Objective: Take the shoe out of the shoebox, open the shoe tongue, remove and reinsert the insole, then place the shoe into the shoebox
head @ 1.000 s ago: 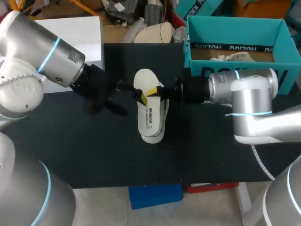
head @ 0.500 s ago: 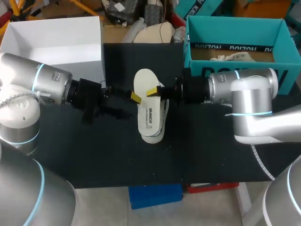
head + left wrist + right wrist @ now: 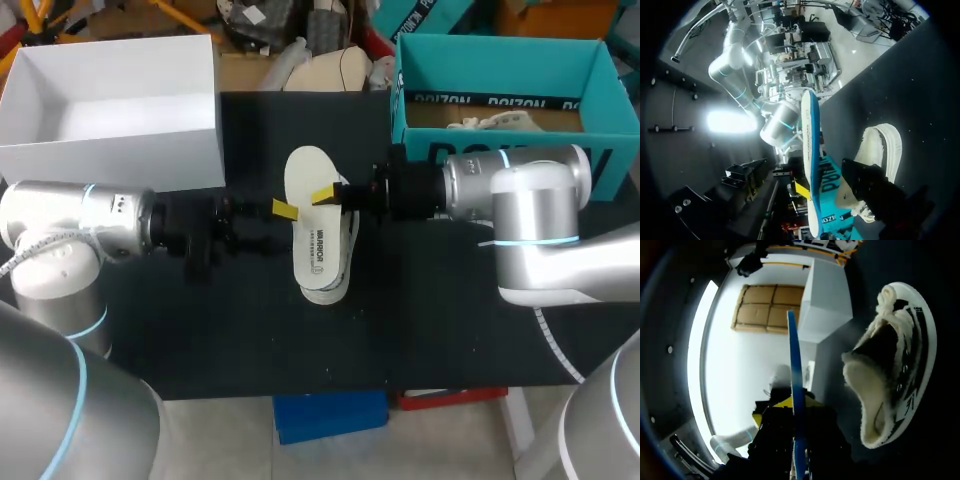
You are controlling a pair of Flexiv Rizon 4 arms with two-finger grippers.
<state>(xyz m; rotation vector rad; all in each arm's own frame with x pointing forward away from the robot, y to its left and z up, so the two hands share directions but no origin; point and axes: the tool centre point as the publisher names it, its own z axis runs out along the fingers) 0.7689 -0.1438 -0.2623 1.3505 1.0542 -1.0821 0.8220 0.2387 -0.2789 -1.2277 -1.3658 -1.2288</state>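
Observation:
A white insole (image 3: pixel 309 222) hangs flat above the white shoe (image 3: pixel 349 240), which lies on the black mat. My right gripper (image 3: pixel 326 197) comes in from the right and is shut on the insole's right edge. In the right wrist view the insole (image 3: pixel 795 385) stands edge-on between the fingers, blue side showing, with the shoe (image 3: pixel 890 375) beside it. My left gripper (image 3: pixel 283 211) is open at the insole's left edge, one yellow tip showing. The left wrist view has the insole (image 3: pixel 810 160) edge-on ahead and the shoe (image 3: pixel 882 147) past it.
A teal shoebox (image 3: pixel 420 95) stands at the back right with another pale shoe (image 3: pixel 495 123) inside. A white open box (image 3: pixel 190 140) stands at the back left. The black mat (image 3: pixel 250 320) runs to the table's front edge.
My left arm has dropped lower and straightened, bringing its gripper right to the insole's left edge. The right gripper, insole and shoe have stayed put.

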